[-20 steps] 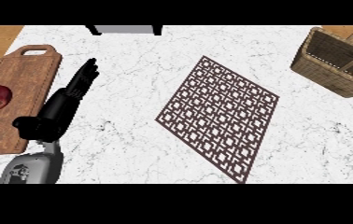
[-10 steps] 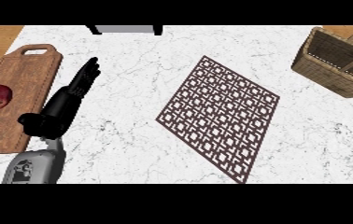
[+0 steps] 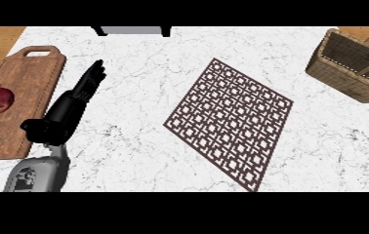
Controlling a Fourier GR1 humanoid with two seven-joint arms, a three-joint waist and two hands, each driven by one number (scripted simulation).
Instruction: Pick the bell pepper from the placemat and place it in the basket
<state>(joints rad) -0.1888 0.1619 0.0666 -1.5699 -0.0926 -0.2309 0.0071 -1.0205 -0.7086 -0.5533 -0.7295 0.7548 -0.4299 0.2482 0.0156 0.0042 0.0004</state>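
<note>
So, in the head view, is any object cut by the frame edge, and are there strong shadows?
Head view: the basket is cut at the right edge, the red item on the cutting board at the left. Lighting is even; the left hand casts no strong shadow on the counter.

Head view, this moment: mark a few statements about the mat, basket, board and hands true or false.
1. The dark brown lattice placemat has a bell pepper on it. False: nothing lies on it.
2. The woven wicker basket sits at the counter's right edge. True.
3. The black left hand has straight fingers and holds nothing. True.
4. The wooden cutting board lies to the right of the placemat. False: it lies at the left.
5. The right hand is in view. False.
</note>
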